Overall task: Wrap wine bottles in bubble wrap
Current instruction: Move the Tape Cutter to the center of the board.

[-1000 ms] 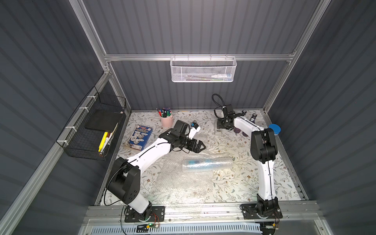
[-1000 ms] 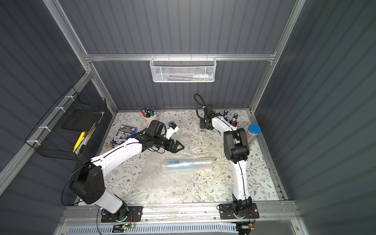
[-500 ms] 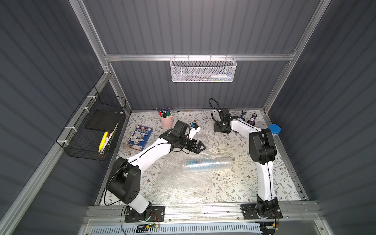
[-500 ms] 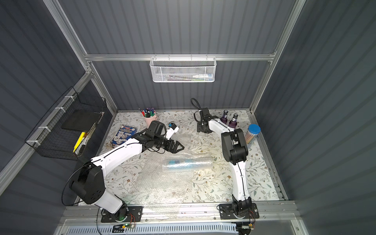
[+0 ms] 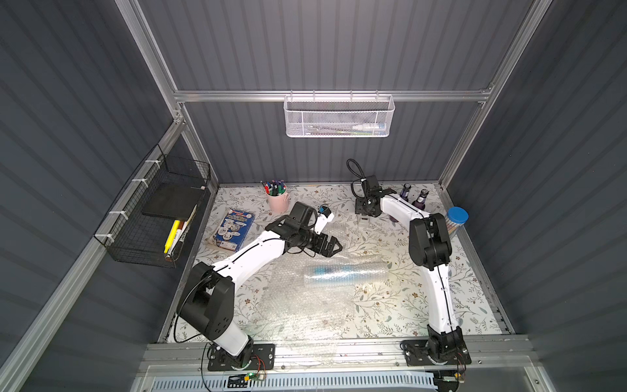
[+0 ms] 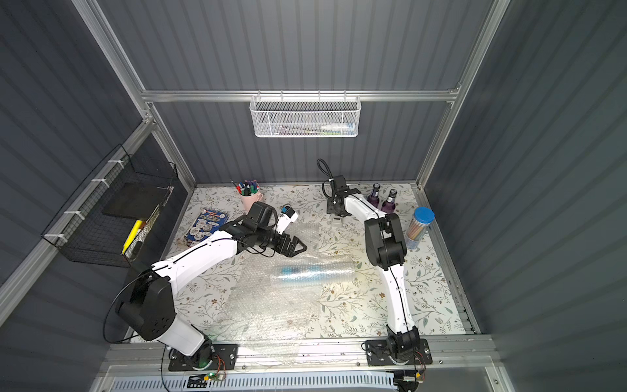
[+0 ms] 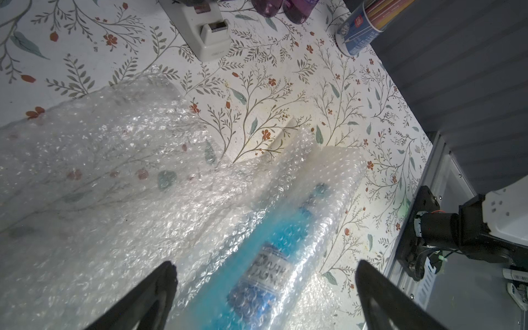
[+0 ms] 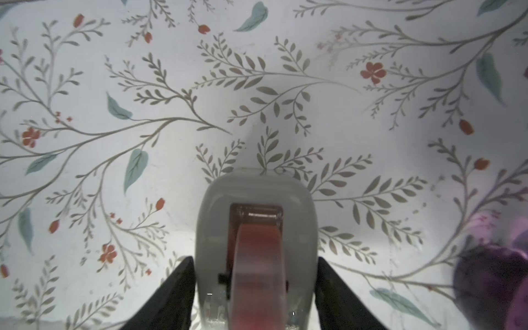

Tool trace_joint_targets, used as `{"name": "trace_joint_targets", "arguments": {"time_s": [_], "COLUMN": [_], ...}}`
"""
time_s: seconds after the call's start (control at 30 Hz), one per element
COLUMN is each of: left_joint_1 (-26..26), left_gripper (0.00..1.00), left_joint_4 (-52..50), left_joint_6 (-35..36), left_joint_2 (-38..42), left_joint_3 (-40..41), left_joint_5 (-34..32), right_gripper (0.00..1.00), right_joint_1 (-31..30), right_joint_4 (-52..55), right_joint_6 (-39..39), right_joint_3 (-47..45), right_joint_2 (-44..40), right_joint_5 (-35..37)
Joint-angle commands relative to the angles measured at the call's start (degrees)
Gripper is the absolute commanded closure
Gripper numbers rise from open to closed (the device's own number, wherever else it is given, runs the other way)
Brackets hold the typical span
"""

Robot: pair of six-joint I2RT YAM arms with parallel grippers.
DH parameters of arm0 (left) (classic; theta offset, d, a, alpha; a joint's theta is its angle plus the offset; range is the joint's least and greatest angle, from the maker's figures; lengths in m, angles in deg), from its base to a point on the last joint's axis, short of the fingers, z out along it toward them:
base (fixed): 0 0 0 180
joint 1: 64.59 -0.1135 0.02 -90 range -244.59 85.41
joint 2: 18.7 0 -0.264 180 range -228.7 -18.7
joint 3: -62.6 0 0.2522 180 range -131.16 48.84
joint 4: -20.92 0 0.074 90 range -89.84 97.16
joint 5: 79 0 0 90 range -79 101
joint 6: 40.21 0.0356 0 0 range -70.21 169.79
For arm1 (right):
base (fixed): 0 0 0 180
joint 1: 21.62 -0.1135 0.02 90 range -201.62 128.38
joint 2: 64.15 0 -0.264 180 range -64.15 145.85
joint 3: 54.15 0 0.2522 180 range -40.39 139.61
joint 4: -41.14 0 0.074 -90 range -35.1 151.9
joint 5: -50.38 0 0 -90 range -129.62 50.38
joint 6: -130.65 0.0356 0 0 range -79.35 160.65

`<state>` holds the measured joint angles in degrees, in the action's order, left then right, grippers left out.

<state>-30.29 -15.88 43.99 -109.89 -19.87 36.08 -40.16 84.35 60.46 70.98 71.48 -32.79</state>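
Right arm shifted away from purple bottles [image 5: 421, 200] | right pincer [image 8: 255, 258] straddles tape dispenser [image 8: 257, 194], clamping unclear | left pincer [image 7: 265, 265] wide apart

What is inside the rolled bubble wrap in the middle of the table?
A blue wine bottle, lying down, its label showing through the bubble wrap. Its cap is too blurred.
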Motion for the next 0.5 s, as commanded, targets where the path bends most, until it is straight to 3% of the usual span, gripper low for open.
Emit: {"name": "trace_joint_targets", "arguments": {"time_s": [0.0, 0.23, 0.47], "left_joint_1": [-0.20, -0.21, -0.20], "left_gripper": [0.01, 0.01, 0.01], "left_joint_4": [-1.61, -2.08, -1.95], "left_joint_6": [1.54, 2.21, 2.22], "left_joint_2": [-0.99, -2.28, -2.93], "left_joint_3": [-0.29, -1.12, -1.67], "left_joint_5": [0.40, 0.91, 0.85], "right_gripper": [0.41, 0.55, 0.55], "right_joint_1": [0.18, -0.76, -3.46], "right_joint_4": [3.36, 4.65, 3.68], "right_joint_6": [1.15, 1.56, 3.37], "right_joint_3": [2.33, -0.62, -11.77], "right_joint_2": [1.95, -0.22, -7.55], "right_joint_5": [1.55, 0.06, 0.47]}}
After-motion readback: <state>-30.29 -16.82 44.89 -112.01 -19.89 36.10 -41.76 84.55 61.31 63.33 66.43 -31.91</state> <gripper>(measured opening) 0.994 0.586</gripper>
